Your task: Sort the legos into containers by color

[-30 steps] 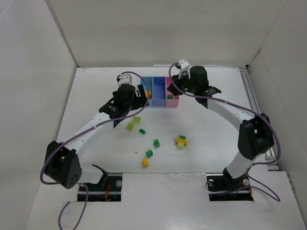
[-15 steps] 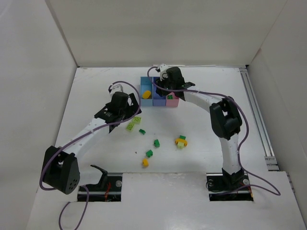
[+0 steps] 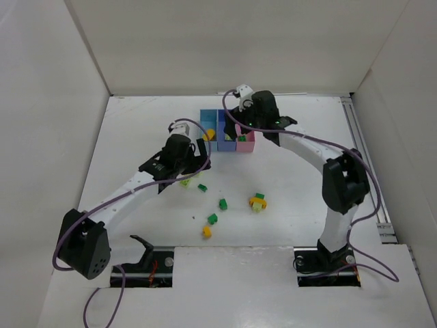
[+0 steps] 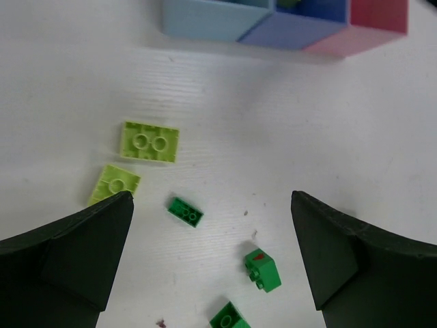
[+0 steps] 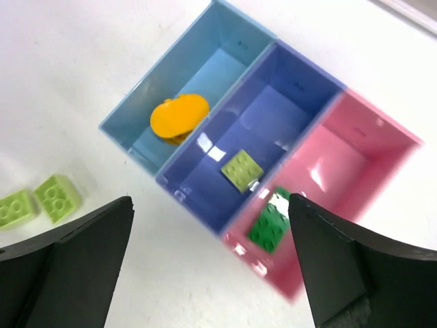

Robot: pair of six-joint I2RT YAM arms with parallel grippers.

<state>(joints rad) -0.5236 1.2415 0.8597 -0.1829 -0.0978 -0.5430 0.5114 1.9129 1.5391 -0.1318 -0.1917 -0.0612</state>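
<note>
Black left gripper (image 4: 210,198): jaws wide, empty, above loose dark green brick (image 4: 184,212); two lime bricks (image 4: 150,141) just beside.
Right gripper (image 5: 210,199): jaws wide, empty, over purple bin (image 5: 273,123).
Purple bin: lime lego (image 5: 240,169).
Light blue bin (image 5: 164,68): orange piece (image 5: 179,115).
Pink bin (image 5: 355,150): dark green lego (image 5: 268,225).

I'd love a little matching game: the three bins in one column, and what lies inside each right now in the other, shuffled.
Bins:
1. light blue bin
2. purple-blue bin
3. pink bin

Contents:
A. dark green brick
B. orange piece
C. lime brick

Pairs: 1-B, 2-C, 3-A
</note>
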